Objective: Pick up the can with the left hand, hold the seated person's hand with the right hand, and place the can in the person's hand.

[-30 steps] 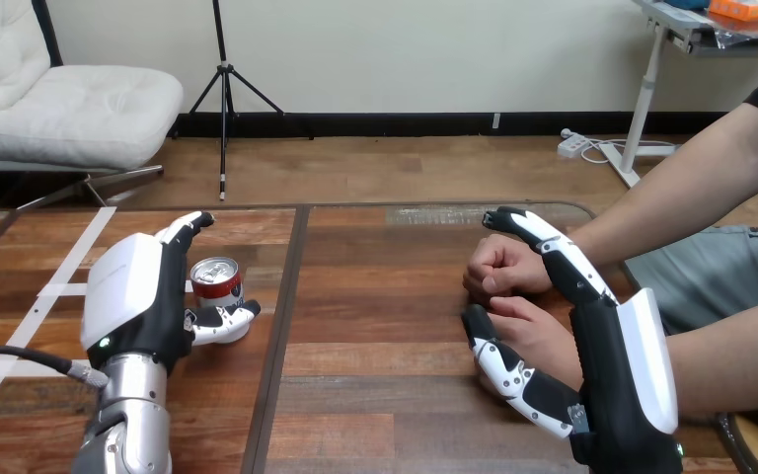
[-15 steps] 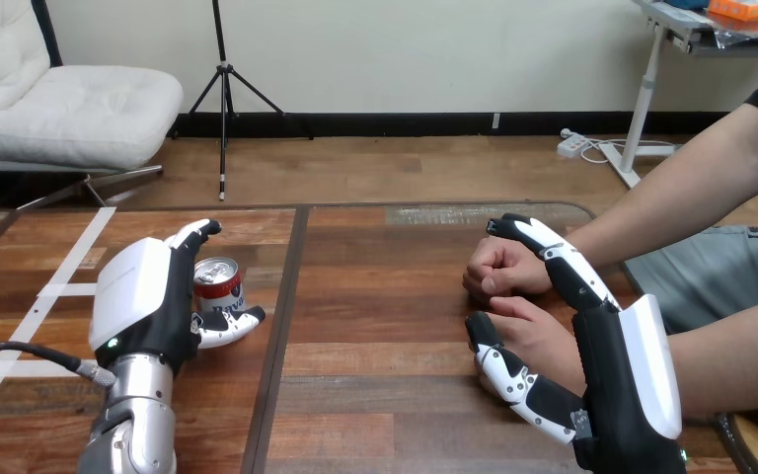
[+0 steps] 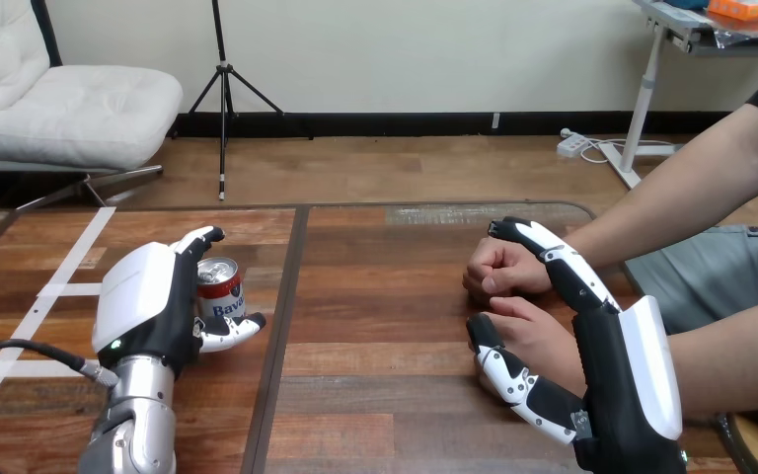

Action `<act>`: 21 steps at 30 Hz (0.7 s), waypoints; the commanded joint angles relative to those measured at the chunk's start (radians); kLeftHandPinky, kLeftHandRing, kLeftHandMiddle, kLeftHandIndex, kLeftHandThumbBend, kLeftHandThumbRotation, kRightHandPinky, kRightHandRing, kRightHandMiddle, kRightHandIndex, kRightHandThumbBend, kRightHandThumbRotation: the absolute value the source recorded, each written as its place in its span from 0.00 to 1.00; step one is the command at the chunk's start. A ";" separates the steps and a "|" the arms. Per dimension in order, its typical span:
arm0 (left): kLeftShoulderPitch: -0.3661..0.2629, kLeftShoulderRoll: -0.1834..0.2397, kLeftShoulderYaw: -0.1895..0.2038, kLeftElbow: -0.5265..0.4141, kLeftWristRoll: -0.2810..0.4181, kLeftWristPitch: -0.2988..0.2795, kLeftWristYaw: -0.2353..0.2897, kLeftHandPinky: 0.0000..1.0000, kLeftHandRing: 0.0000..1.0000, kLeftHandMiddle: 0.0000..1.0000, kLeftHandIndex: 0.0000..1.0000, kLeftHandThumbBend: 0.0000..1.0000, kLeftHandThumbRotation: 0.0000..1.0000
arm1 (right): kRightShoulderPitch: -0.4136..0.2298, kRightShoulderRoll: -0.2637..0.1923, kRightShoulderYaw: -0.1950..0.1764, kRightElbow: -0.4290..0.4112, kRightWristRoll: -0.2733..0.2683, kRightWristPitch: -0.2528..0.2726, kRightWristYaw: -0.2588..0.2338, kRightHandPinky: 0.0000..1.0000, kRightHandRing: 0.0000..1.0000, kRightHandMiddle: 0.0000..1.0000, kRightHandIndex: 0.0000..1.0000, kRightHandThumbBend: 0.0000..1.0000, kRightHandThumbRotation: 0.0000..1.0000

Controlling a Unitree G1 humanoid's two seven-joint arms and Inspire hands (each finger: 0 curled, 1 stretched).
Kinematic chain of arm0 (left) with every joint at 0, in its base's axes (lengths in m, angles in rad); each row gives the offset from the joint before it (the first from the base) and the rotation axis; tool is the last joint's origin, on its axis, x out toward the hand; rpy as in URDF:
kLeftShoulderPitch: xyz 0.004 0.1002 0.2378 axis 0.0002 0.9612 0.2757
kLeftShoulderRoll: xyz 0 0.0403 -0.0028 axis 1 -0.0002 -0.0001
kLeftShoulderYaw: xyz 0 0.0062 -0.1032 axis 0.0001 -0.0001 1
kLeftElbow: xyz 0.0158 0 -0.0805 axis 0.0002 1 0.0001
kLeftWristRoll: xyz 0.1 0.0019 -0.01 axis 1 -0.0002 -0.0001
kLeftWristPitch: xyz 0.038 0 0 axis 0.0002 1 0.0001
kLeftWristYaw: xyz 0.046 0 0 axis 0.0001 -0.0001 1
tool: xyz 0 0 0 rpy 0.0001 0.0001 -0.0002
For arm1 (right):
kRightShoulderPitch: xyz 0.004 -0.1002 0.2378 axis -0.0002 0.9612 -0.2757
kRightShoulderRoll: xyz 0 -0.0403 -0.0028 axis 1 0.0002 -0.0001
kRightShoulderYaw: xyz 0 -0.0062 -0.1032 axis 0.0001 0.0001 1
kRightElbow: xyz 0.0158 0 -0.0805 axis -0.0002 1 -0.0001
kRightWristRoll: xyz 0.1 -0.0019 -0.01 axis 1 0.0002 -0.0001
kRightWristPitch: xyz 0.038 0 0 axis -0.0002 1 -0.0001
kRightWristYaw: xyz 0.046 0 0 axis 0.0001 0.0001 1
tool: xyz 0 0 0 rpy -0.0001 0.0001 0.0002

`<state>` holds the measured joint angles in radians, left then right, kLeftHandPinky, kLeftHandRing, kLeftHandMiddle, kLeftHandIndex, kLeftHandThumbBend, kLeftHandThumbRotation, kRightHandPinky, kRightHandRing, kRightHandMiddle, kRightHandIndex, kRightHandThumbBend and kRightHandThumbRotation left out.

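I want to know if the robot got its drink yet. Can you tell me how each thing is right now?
Can: upright on the table.
Left hand: open, thumb and fingers either side of the can.
Right hand: open, thumb below the person's nearer hand.
Person's nearer hand: loosely curled, empty.
Person's farther hand: closed in a fist.

The head view looks from the robot's head forward and down across the worktop (image 3: 385,326). It is near: the left hand (image 3: 140,296) shows low at the view's left, the right hand (image 3: 632,365) at its right. The person's arms (image 3: 691,197) cross the right edge. The worktop's near edge is probably under the frame.
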<state>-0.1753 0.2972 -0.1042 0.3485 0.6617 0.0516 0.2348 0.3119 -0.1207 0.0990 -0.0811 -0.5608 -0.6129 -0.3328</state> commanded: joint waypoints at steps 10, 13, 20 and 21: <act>-0.104 0.018 -0.015 0.059 -0.011 -0.053 0.069 0.66 0.78 0.83 0.81 0.69 0.07 | -0.032 -0.003 -0.008 -0.062 0.010 -0.004 0.007 0.84 0.85 0.85 0.79 0.44 0.00; -0.110 0.016 -0.017 0.068 -0.012 -0.053 0.074 0.66 0.77 0.82 0.81 0.69 0.08 | -0.032 -0.003 -0.007 -0.062 0.011 -0.004 0.008 0.84 0.85 0.85 0.79 0.44 0.00; -0.121 0.012 -0.023 0.085 -0.015 -0.051 0.085 0.65 0.77 0.82 0.79 0.68 0.08 | -0.030 -0.004 -0.007 -0.064 0.014 -0.002 0.012 0.84 0.86 0.85 0.79 0.44 0.00; -0.124 0.010 -0.023 0.091 -0.016 -0.054 0.090 0.65 0.77 0.82 0.79 0.68 0.08 | -0.029 -0.005 -0.007 -0.064 0.013 -0.001 0.012 0.84 0.86 0.85 0.79 0.44 0.00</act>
<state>-0.2083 0.2994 -0.1113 0.4221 0.6463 0.0226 0.2949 0.3121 -0.1214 0.0991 -0.0819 -0.5561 -0.6116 -0.3268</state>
